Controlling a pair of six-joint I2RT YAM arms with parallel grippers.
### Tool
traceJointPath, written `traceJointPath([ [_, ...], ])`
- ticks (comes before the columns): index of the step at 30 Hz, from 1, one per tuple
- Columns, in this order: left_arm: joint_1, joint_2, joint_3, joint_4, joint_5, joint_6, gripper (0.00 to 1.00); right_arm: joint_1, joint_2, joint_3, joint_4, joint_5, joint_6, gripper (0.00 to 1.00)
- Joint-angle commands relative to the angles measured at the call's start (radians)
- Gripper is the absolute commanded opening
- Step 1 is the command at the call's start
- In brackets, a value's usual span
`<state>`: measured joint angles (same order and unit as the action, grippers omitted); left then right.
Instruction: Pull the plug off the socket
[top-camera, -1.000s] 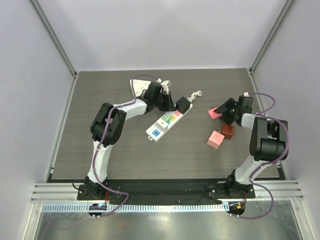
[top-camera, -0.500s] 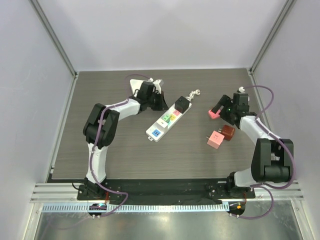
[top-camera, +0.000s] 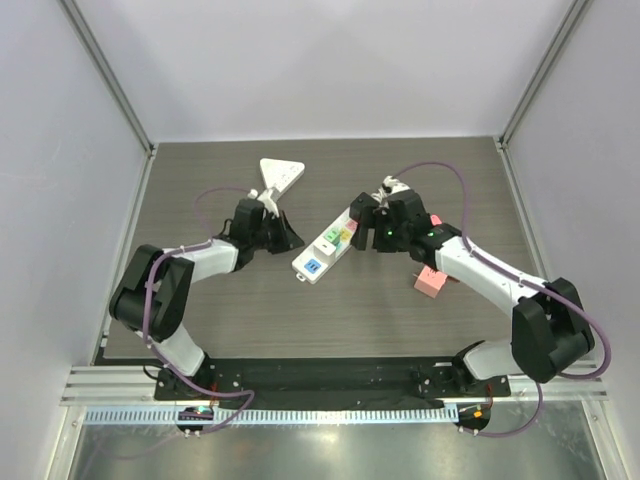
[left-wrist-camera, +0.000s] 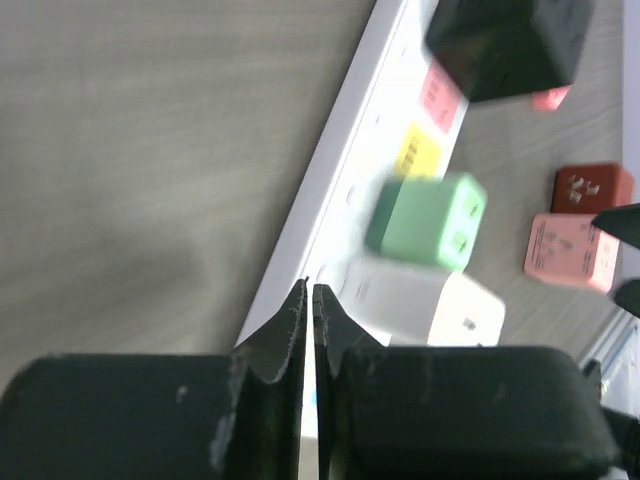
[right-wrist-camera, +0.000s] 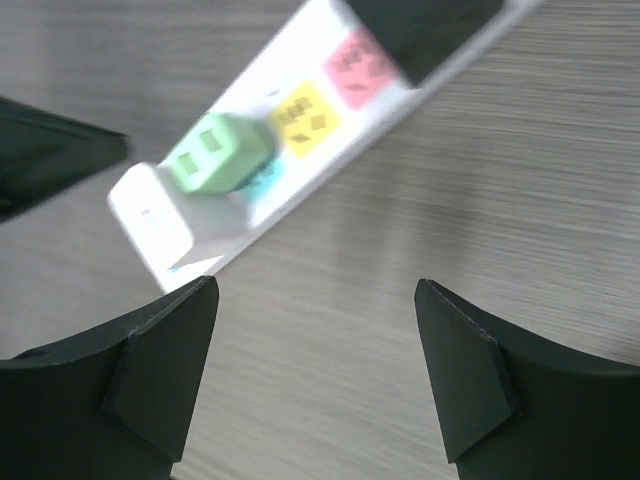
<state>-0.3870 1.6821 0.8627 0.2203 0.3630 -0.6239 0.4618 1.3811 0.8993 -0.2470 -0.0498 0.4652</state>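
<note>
A white power strip (top-camera: 318, 258) lies slantwise mid-table. In the left wrist view the strip (left-wrist-camera: 340, 190) carries a green plug (left-wrist-camera: 430, 220), a white plug (left-wrist-camera: 430, 305) and a black plug (left-wrist-camera: 505, 45). My left gripper (left-wrist-camera: 309, 290) is shut and empty, its tips at the strip's left side near the white plug; in the top view it (top-camera: 293, 240) sits just left of the strip. My right gripper (right-wrist-camera: 315, 290) is open and empty above bare table, with the green plug (right-wrist-camera: 215, 152) and black plug (right-wrist-camera: 420, 30) ahead of it. In the top view it (top-camera: 366, 232) hovers at the strip's far right end.
A loose pink plug (top-camera: 430, 282) lies right of the strip under the right arm; it (left-wrist-camera: 568, 252) and a red plug (left-wrist-camera: 592, 188) also show in the left wrist view. A white triangular piece (top-camera: 282, 172) lies at the back. Walls enclose the table.
My right arm has swung left from the loose pink and red plugs to the strip's far end. My left gripper has drawn back from the black plug to the strip's left side.
</note>
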Motion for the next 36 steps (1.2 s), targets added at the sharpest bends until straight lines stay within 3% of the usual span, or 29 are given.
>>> traceJointPath([
  [1, -0.006, -0.074, -0.115, 0.195, 0.007, -0.074, 0.04, 0.104, 0.019, 0.073, 0.005, 0.017, -0.025, 0.85],
  [5, -0.007, -0.108, -0.174, 0.237, 0.001, -0.095, 0.04, 0.211, 0.091, 0.128, -0.011, 0.045, -0.026, 0.85],
  [10, -0.007, -0.076, -0.206, 0.306, 0.037, -0.151, 0.01, 0.287, 0.202, 0.256, -0.086, 0.186, -0.082, 0.82],
  [18, -0.007, -0.053, -0.222, 0.344, 0.057, -0.172, 0.00, 0.299, 0.328, 0.371, -0.133, 0.235, -0.163, 0.76],
  [29, -0.056, -0.030, -0.238, 0.352, 0.060, -0.208, 0.00, 0.299, 0.363, 0.382, -0.126, 0.160, -0.200, 0.63],
  [36, -0.085, -0.041, -0.241, 0.317, 0.008, -0.195, 0.00, 0.301, 0.349, 0.340, -0.091, 0.103, -0.191, 0.60],
])
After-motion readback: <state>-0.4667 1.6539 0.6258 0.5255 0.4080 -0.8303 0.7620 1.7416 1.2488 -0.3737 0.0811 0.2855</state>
